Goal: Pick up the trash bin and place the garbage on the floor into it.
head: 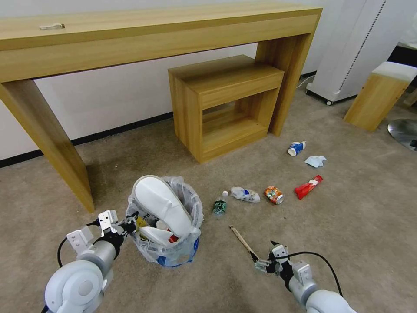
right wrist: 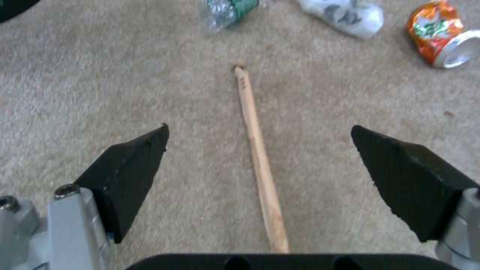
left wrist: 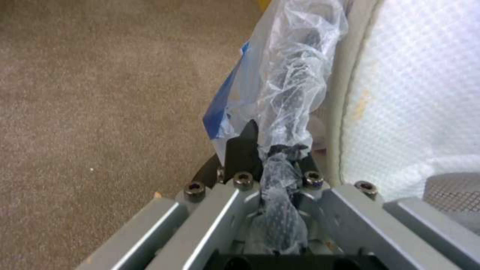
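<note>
The trash bin (head: 173, 254), lined with a crinkly clear bag, stands on the beige floor (head: 347, 226) with a white slipper (head: 163, 204) and other litter inside. My left gripper (head: 129, 224) is shut on the bin's rim and bag (left wrist: 285, 157). A wooden stick (head: 242, 240) lies to the bin's right. My right gripper (head: 263, 262) hangs open over its near end, and the stick (right wrist: 257, 150) runs between the two black fingers (right wrist: 130, 172). Farther off lie a clear bottle (head: 220, 204), a crumpled white wrapper (head: 245, 194), a crushed can (head: 274, 194), a red wrapper (head: 308, 187), a blue-white cup (head: 296, 148) and a tissue (head: 316, 161).
A long wooden desk (head: 143, 39) stands at the back with a small wooden shelf unit (head: 226, 104) under its right end. A white appliance (head: 356, 48), a wooden stool (head: 382, 93) and a metal chair base (head: 404, 132) are at the far right.
</note>
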